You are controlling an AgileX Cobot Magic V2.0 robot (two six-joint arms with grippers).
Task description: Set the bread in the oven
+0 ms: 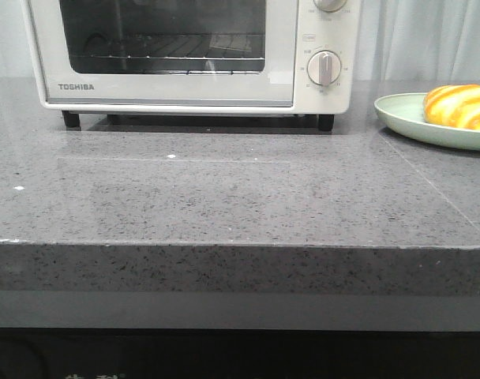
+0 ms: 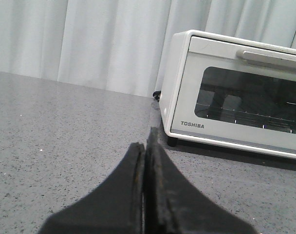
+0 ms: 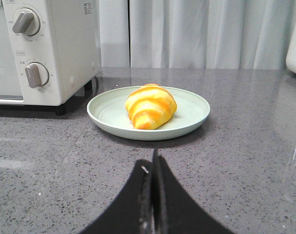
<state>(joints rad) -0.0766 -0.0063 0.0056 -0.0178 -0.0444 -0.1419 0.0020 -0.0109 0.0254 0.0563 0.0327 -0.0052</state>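
Bread sits on a plate just ahead of the clenched, empty right gripper, the left gripper likewise clenched, so approaching the still-closed oven would not knock the roll against glass.

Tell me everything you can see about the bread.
The bread is a glossy oval roll, golden-orange with paler cream-yellow stripes, shaped like a croissant. It looks whole and untouched. It lies on its side near the middle of a pale green plate, which stands on the grey counter to the right of the oven. Only the plate touches it; no claw holds it.
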